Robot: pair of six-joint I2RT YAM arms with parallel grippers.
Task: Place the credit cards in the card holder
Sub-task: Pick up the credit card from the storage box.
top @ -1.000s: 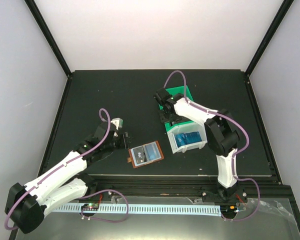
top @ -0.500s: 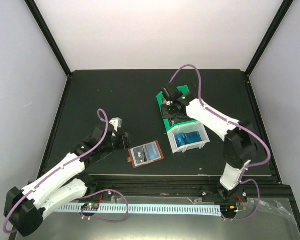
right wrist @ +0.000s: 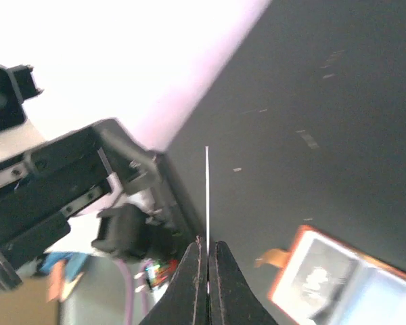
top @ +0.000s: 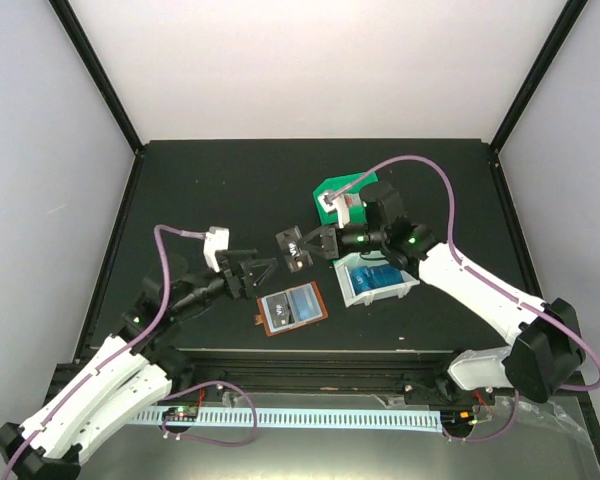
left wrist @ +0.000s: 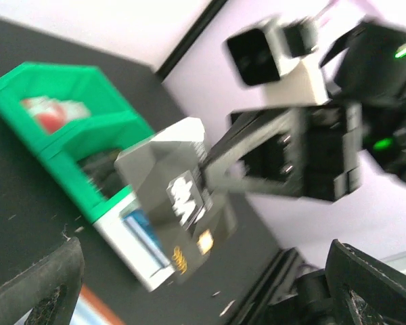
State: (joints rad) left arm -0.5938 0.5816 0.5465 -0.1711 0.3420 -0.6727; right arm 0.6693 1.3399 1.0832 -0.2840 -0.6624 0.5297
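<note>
My right gripper [top: 316,245] is shut on a dark grey credit card [top: 293,248], held in the air left of the tray. In the left wrist view that card [left wrist: 179,203] faces the camera, blurred, with a gold chip. In the right wrist view the card [right wrist: 207,193] shows edge-on between the closed fingertips of the right gripper [right wrist: 207,249]. My left gripper [top: 262,270] stands open just left of the card, nothing between its fingers [left wrist: 44,288]. The brown card holder [top: 292,309] lies open on the mat below both grippers, and its corner [right wrist: 345,284] shows in the right wrist view.
A green-and-white divided tray [top: 336,191] stands behind the right arm. Its white bin [top: 352,290] holds blue cards [top: 378,276]. In the left wrist view a red-and-white card [left wrist: 51,114] lies in the green compartment [left wrist: 68,145]. Black mat edge runs along the front.
My right arm swung from the tray leftward, carrying the dark card into the air. My left gripper rose, moved right toward the card and opened wide.
</note>
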